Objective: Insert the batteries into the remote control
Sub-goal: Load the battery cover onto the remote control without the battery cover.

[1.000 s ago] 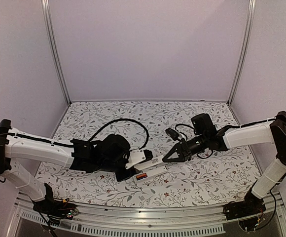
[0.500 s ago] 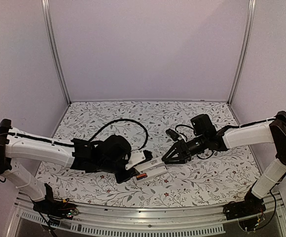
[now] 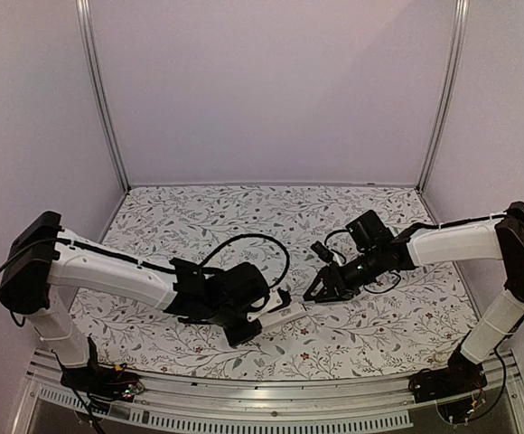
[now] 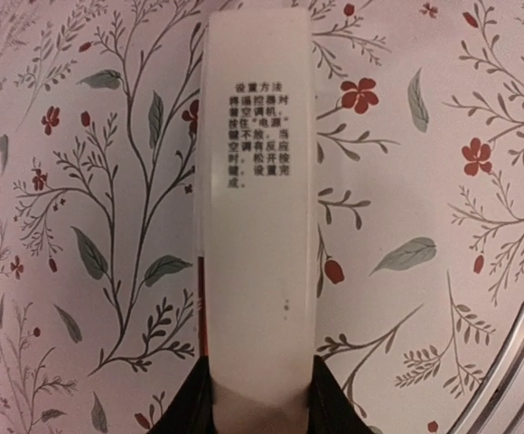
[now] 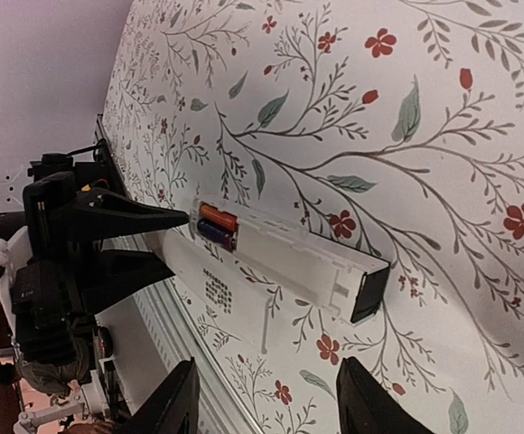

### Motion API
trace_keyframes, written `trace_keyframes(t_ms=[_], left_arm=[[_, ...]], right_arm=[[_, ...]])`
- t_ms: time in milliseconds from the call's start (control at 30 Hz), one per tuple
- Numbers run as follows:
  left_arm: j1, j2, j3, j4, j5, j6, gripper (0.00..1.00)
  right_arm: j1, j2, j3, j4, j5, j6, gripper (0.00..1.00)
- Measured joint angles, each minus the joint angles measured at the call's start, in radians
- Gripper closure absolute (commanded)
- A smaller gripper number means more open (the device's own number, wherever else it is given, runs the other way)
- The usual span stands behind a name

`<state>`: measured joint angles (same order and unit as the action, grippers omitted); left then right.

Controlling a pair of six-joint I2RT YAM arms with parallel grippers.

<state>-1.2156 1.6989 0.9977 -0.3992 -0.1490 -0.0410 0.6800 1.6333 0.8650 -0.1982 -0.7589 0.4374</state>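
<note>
The remote control sits a little right of the tabletop's middle and closer to the near edge than the far one, running slantwise toward the far right corner. The left gripper is closed on the near end of its loose cover, one of its dark fingers pressed to each long side, and the printed face is turned to the left wrist camera. Whether the body rests on the floral surface or hangs just above it cannot be told.

From the right wrist, the battery bay is open. The batteries lie side by side in it at the end nearest the left gripper, one orange and one dark blue. The rest of the bay, out to the dark far end, shows only white plastic.

The right gripper is spread wide and grasps nothing. It lies just beyond the remote's far end, toward the right edge, and is apart from it.

A black cable loops off the left arm over the middle of the tabletop. Beyond it, the far half is bare pattern out to both far corners. On the near side, only a narrow band of tabletop separates the remote from the metal rail along the near edge.
</note>
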Motion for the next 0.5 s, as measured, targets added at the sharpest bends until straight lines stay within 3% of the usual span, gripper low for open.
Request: trace_keyframes(t_ms=[200,500], left_arm=[[0.000,0.070,0.054,-0.025,-0.011,0.004,0.81],[0.013,0.083,0.069,-0.044,-0.024,0.007,0.79]], right_arm=[[-0.007,0.000,0.011,-0.075,0.090,-0.085,0.48],[-0.033,0.011,0.011,-0.080,0.103,-0.109,0.50]])
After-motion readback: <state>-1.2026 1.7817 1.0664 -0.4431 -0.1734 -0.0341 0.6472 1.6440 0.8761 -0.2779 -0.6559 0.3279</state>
